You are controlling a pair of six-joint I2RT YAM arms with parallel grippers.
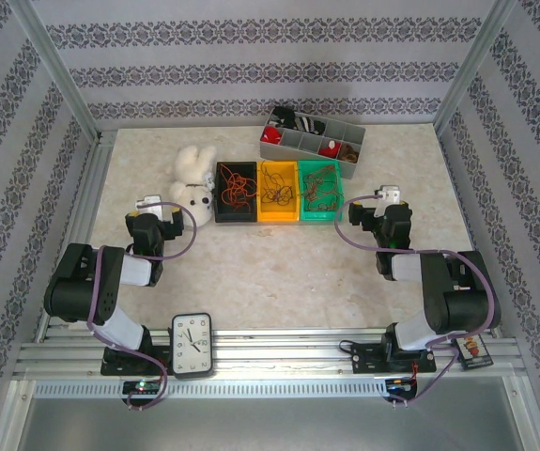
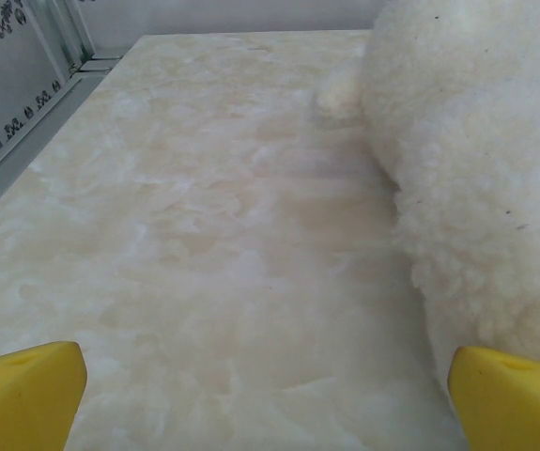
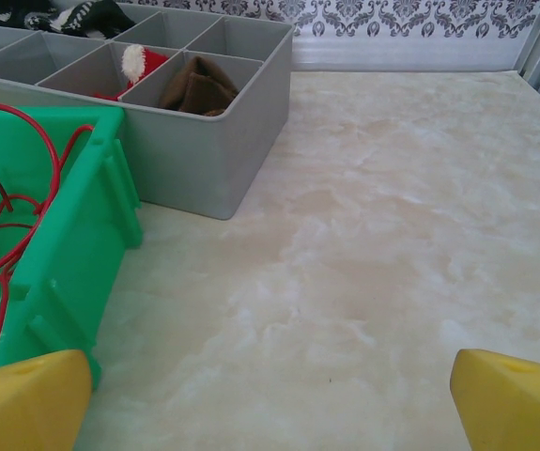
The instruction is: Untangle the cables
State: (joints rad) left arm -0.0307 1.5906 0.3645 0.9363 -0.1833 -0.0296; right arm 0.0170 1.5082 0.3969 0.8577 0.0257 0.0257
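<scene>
Nearest the lens, the left gripper (image 2: 270, 404) has its yellow-tipped jaws spread wide beside a fluffy white plush toy (image 2: 476, 188). The right gripper (image 3: 270, 404) stands equally wide beside the green plastic bin (image 3: 63, 254); both hold nothing, probably poised to reach in. The thin, curly red, orange and brown cables (image 1: 239, 188) lie toward the far edge of the table (image 1: 279, 272), in the black bin (image 1: 219, 193), the yellow bin (image 1: 279, 217) and the green one, seemingly one bundle per bin to keep them apart.
</scene>
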